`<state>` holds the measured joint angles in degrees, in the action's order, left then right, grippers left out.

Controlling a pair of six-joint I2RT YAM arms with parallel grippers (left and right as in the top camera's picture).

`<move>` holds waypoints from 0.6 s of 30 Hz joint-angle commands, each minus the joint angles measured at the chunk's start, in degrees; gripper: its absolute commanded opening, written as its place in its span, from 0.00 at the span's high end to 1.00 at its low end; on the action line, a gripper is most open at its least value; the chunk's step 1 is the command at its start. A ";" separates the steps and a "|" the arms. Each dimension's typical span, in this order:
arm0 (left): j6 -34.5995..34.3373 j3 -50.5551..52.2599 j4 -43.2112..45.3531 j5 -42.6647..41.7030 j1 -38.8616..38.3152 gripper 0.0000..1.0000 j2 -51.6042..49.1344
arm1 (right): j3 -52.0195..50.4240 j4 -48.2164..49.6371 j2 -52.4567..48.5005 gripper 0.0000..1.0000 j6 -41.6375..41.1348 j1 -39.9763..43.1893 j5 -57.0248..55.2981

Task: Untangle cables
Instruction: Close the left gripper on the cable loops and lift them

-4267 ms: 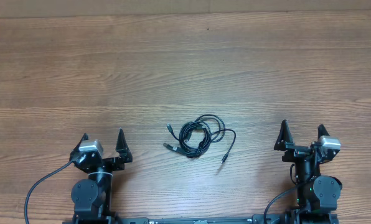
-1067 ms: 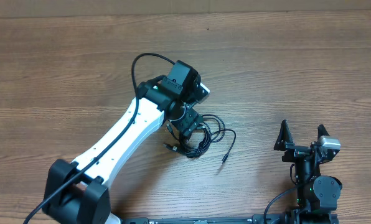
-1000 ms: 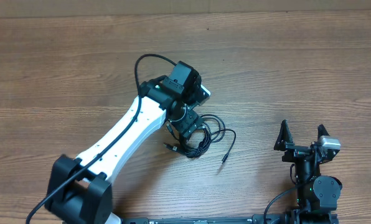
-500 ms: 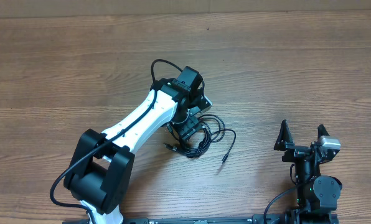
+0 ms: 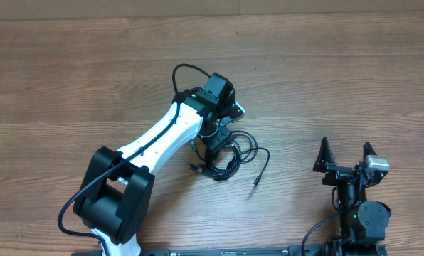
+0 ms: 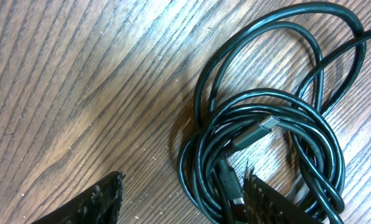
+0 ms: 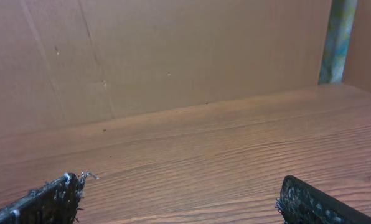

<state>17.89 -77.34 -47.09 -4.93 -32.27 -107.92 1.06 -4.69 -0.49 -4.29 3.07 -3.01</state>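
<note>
The cables (image 5: 235, 155) lie as one coiled black tangle on the wooden table, with one loose end (image 5: 257, 179) trailing right and a plug (image 5: 192, 168) sticking out at the left. My left gripper (image 5: 218, 139) hangs over the tangle's upper left part. In the left wrist view the coil (image 6: 269, 134) fills the right half, with a plug (image 6: 254, 132) lying across it. The left gripper (image 6: 182, 199) is open, with the coil's left strands between its fingertips (image 6: 104, 198). My right gripper (image 5: 346, 158) rests at the near right, open and empty, also in its wrist view (image 7: 182, 199).
The wooden table (image 5: 326, 78) stretches bare around the tangle. A cardboard wall (image 7: 173, 56) stands behind the table's far edge. The thick black arm cable (image 5: 187, 71) loops above the left wrist.
The left arm has reached out from its rest at the near left to the tangle. In the last half second the gripper has shifted slightly over the coil's upper left. The right arm has not moved.
</note>
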 commanded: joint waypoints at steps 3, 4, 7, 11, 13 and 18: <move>-2.73 -0.46 0.02 -1.07 -0.28 0.41 -0.57 | -0.59 0.26 0.31 0.00 -0.15 0.20 -0.35; -2.97 -0.37 -0.02 -1.07 -0.28 0.42 -0.57 | -0.59 0.26 0.31 0.00 -0.15 0.20 -0.35; -3.13 -0.07 0.11 -0.59 -0.26 0.41 -0.57 | -0.59 0.26 0.31 0.00 -0.15 0.20 -0.35; -5.97 0.48 0.22 -0.55 -0.26 0.42 -0.59 | -0.59 0.26 0.31 0.00 -0.15 0.20 -0.35; -6.73 1.97 0.94 -0.44 -0.26 0.44 -0.63 | -0.59 0.26 0.31 0.00 -0.15 0.20 -0.37; -8.74 6.25 3.06 -0.35 -0.20 0.49 -0.63 | -0.59 0.26 0.31 0.00 -0.15 0.20 -0.35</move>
<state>11.94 -73.80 -45.39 -4.89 -32.29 -107.92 1.06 -4.71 -0.49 -4.25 3.07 -3.01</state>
